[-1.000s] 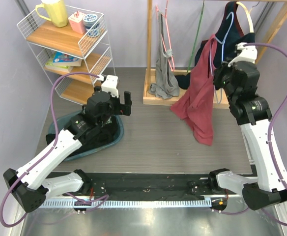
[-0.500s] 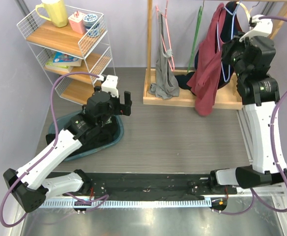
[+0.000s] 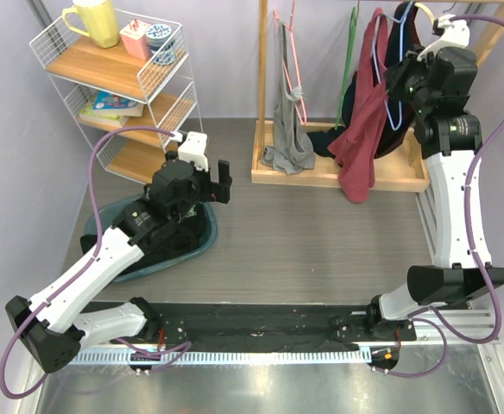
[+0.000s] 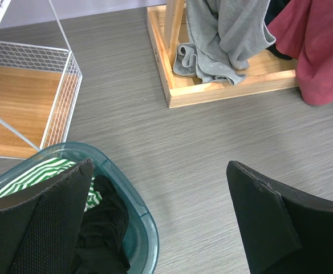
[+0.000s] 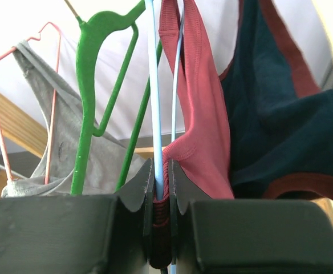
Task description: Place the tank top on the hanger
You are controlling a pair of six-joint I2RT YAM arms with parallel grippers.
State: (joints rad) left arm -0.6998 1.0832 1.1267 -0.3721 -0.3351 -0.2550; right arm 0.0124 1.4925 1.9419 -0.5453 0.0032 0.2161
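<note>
Your right gripper (image 5: 159,184): jaws clamped on hanger (image 5: 153,85) wire plus tank top (image 5: 203,114); wire runs 12 o'clock from jaws. Left gripper (image 4: 159,166): jaws apart, well away.

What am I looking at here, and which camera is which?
Two robot arms are bolted at the near edge of a table. The wide picture looks down from above and behind them; the other two come from cameras on each wrist. The left gripper hangs open by a teal basket of clothes. The right gripper, raised at a wooden rack, is shut on a light-blue hanger with the maroon tank top pinched beside it. A grey garment, green hanger and wire shelf are also there.
</note>
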